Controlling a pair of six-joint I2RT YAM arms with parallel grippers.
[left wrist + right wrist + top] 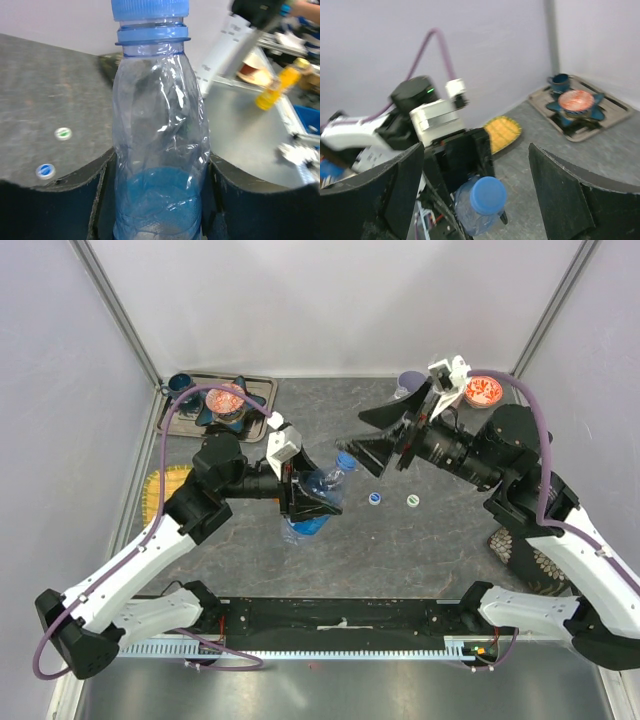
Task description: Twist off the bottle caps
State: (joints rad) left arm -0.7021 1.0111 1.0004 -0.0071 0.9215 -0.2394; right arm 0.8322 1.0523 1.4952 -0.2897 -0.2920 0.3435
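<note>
The left tool (312, 502) is clamped around the lower body of one blue-tinted bottle (160, 145), which is tilted over the middle of the counter (400, 550). The right tool (370, 436) is spread wide and empty, just beside the bottle cap (487, 195). Only the left wrist view shows one orange bottle (272, 90). Two loose caps lie mid-counter: a blue-marked cap (374, 499) and a green-marked cap (411, 500).

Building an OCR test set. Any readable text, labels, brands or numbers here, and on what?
No text is readable in any view.
The blue-tinted bottle: no label visible.
The blue cap and the green cap on the table: top marks too small.
The white arm link, left wrist view: dark marks, blurred.
</note>
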